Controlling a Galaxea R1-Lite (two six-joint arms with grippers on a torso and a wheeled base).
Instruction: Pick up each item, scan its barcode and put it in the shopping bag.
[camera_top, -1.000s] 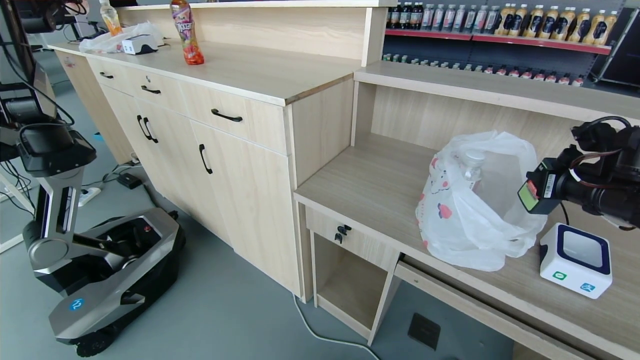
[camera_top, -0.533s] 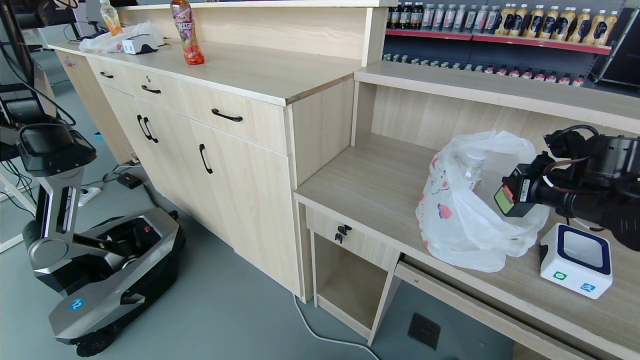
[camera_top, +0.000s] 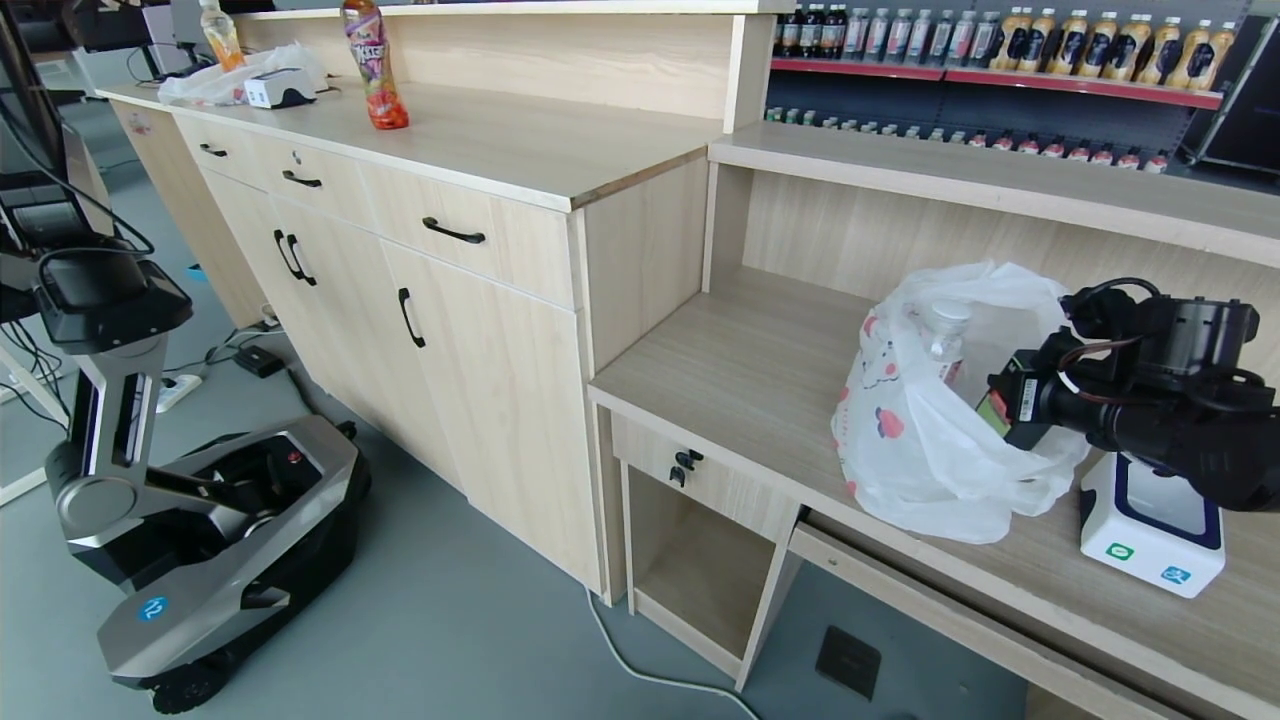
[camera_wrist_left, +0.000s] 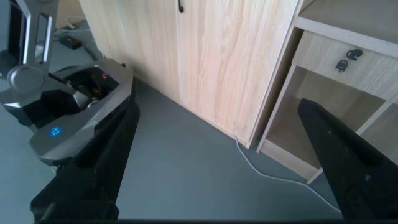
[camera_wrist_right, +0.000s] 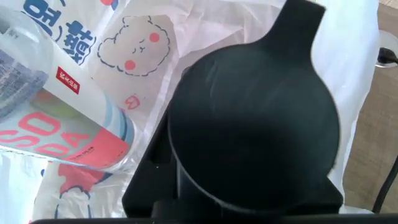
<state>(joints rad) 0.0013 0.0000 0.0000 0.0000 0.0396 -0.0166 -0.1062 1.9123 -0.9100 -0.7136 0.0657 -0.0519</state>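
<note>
A white plastic shopping bag (camera_top: 930, 450) with a cartoon print stands on the low desk (camera_top: 740, 380), and a clear bottle (camera_top: 942, 335) is inside it. My right gripper (camera_top: 1022, 405) is at the bag's open mouth, shut on a small dark box (camera_top: 1003, 408) with a green and red face. In the right wrist view the dark box (camera_wrist_right: 249, 124) hangs over the bag (camera_wrist_right: 143, 43) and the bottle's label (camera_wrist_right: 62, 130). A white barcode scanner (camera_top: 1150, 525) sits right of the bag. My left gripper (camera_wrist_left: 217, 168) is open above the grey floor, before the cabinet.
A tall wooden counter (camera_top: 480, 140) to the left carries an orange drink bottle (camera_top: 375, 65), another bag and a scanner. Shelves of bottles (camera_top: 1000, 40) line the back wall. A grey wheeled machine (camera_top: 200, 540) stands on the floor at left, and a cable (camera_top: 650, 670) lies by the desk.
My right gripper has carried the small box left and down, from above the scanner to the bag's mouth. The bag, scanner and left arm have stayed put.
</note>
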